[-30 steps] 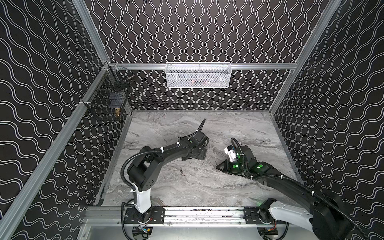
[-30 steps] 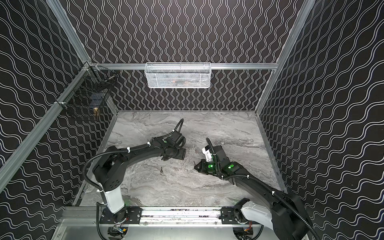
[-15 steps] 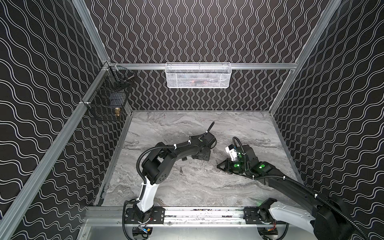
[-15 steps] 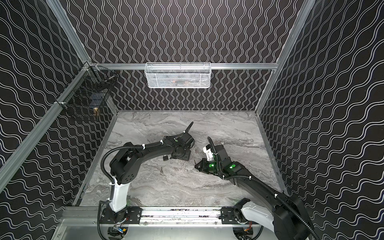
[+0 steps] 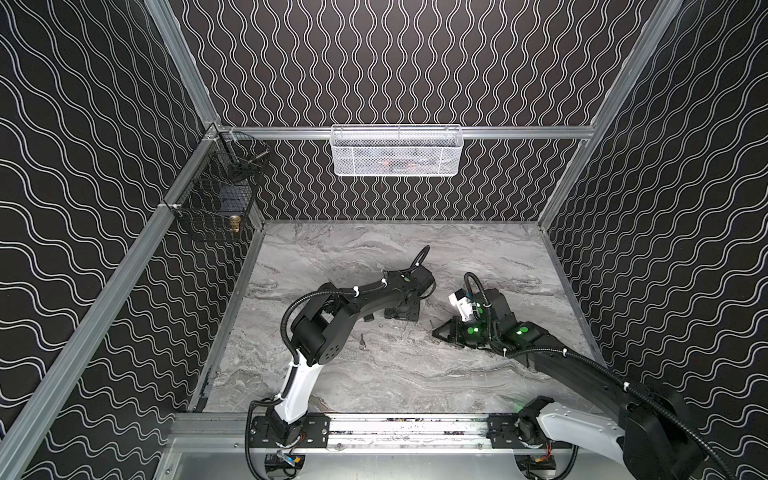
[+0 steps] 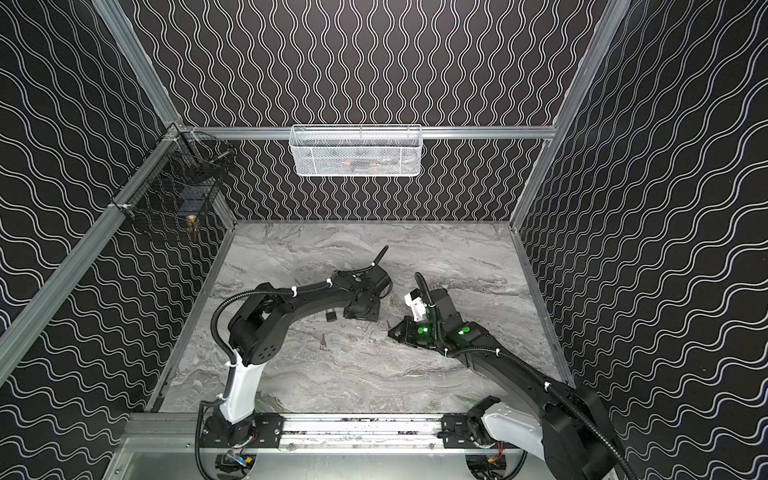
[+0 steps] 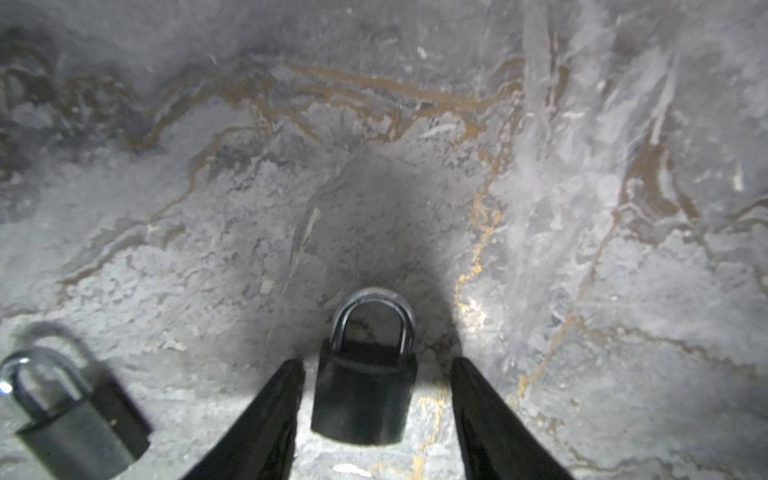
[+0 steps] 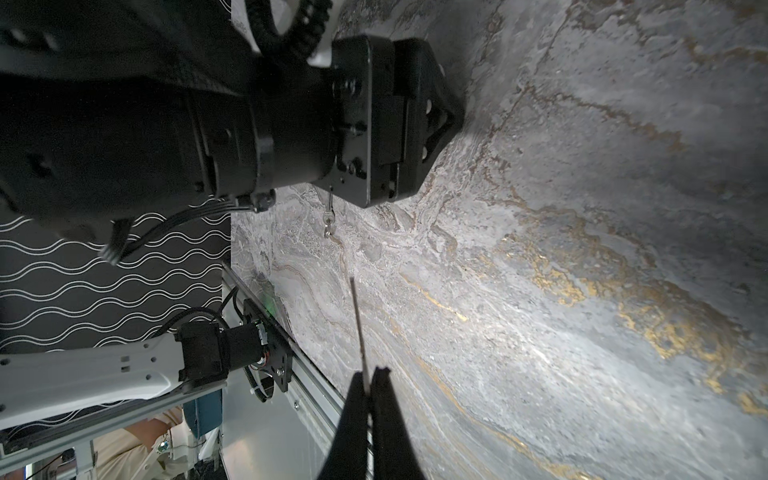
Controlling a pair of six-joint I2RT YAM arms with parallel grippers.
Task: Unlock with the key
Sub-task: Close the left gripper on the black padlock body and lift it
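**Padlock Between Open Jaws, Key Pinched: How Each Would Handle**

The enclosure was walled in black panels with white wavy lines. A white mesh basket [image 5: 397,151] hung on the rear rail and a black wire basket [image 5: 216,203] at the rear left corner, both well apart from the work. The tabletop [image 5: 374,382] was grey, marble-patterned and looked smooth, so small metal would probably skate across it if nudged.

Near the tabletop's middle, the left end effector [image 7: 376,362] stood released. Its jaws were on either side of a dark padlock [image 7: 363,399] lying flat, with a gap showing on each side. The padlock looked rigid, dense for its size and slick-sided. The flat flanks of its body seemed the place to clamp, leaving the shackle free. Its keyway could not be seen. A second padlock [image 7: 70,419] lay just beside it, outside the jaws, on the side toward the left edge.

The right end effector [image 8: 370,372], a little toward the right edge, was clenched on a key [image 8: 358,328]. The key showed edge-on as a thin strip jutting from the tips. It looked light, stiff and thin, and it might pivot in the pinch under twisting, so a firm hold on its broad head seemed wise. A spare key [image 8: 328,216] on a small ring lay loose nearer the front edge.
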